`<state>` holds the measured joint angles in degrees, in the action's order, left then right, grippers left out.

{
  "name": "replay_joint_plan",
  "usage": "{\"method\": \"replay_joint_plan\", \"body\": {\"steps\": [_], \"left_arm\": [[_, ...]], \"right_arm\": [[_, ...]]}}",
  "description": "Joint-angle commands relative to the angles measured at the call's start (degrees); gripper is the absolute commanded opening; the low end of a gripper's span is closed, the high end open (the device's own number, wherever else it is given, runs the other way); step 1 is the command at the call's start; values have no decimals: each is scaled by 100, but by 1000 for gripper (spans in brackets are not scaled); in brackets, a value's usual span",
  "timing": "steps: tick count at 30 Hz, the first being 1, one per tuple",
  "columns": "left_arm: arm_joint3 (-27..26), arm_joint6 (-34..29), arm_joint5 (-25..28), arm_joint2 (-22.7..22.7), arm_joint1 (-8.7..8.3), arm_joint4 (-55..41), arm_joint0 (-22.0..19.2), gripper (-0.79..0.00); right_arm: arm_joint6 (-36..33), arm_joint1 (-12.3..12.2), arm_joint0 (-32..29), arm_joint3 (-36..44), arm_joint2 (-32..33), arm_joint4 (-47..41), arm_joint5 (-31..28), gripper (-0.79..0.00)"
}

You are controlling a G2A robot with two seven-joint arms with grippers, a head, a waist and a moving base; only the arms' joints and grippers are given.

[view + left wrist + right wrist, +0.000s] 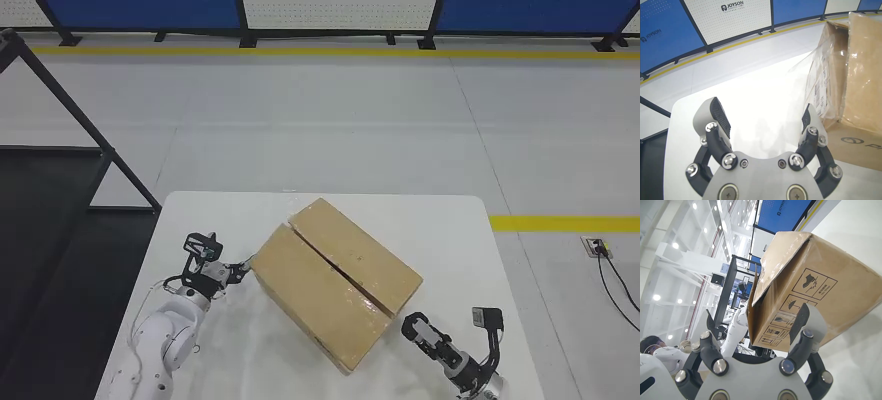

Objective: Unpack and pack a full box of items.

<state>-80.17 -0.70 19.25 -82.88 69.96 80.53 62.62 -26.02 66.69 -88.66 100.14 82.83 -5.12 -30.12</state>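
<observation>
— Nearest, that left claw [762, 113] is spread wide with nothing in it, just beside one end of the box [863, 75], where a sheet of clear tape [815, 62] hangs loose.

— And the box itself?

— It sits askew on the table [200, 215], top flaps [360, 250] shut along one seam. At the opposite corner is the right claw [755, 321], also released and empty. One finger [800, 321] is near the printed side, though I can't tell if it touches.

— So nothing is opened yet. What worries you?

— Sliding, mostly. That tabletop looks slick, and neither claw has a hold on the cardboard. If one pushes at a flap while the other isn't bracing, I reckon the whole box swivels away.

— The tape looks troublesome too.

— It does. It's thin and crinkled, so a pinch may stretch it or tear off a strip and leave the seam stuck. Pulling hard could also lift that end of the box off the table.

— And the other end?

— From the right claw's side, one end flap [753, 289] stands ajar with a ragged edge. A finger catching there could rip the cardboard rather than fold it open. I can't see what's inside, so I can't judge what a tip would spill.
</observation>
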Motion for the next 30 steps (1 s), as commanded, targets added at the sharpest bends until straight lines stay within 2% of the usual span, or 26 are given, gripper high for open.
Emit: {"method": "replay_joint_plan", "body": {"steps": [1,20,30], "left_arm": [[-49,-1,23,-14,-7,-12,44,0],[-385,88,112,-143,-76,-82,448,0],[-576,101,145,-194,-107,-122,615,0]], "right_arm": [[116,9,21,17,-26,50,19,0],[373,61,476,190,-306,343,374,0],[735,82,539,125,-209,331,304,0]]}}
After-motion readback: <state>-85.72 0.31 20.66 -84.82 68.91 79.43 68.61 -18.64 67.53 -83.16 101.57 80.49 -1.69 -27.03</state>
